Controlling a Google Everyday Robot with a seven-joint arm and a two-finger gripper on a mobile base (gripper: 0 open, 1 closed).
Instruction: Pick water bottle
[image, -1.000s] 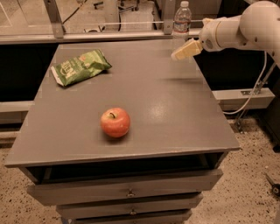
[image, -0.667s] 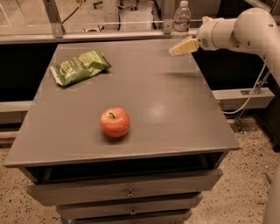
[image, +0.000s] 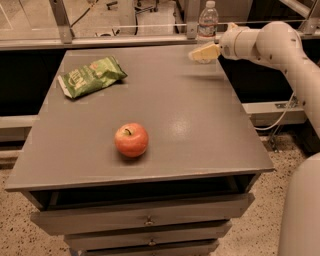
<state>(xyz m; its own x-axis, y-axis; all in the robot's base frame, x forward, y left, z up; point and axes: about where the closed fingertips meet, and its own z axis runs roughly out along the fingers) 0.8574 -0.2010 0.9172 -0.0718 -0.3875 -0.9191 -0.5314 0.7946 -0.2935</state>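
Note:
The water bottle (image: 208, 20), clear with a white cap and pale label band, stands upright at the table's far right edge. My gripper (image: 196, 54) comes in from the right on a white arm and hovers above the table just in front of and slightly below-left of the bottle, apart from it. Its pale fingers point left.
A red apple (image: 131, 140) sits near the middle front of the grey table (image: 200, 130). A green chip bag (image: 90, 75) lies at the far left. Drawers are below the front edge. A metal rail runs behind the table.
The gripper has moved left and a little toward the far edge, closer to the bottle. The bottle, apple and bag have not moved.

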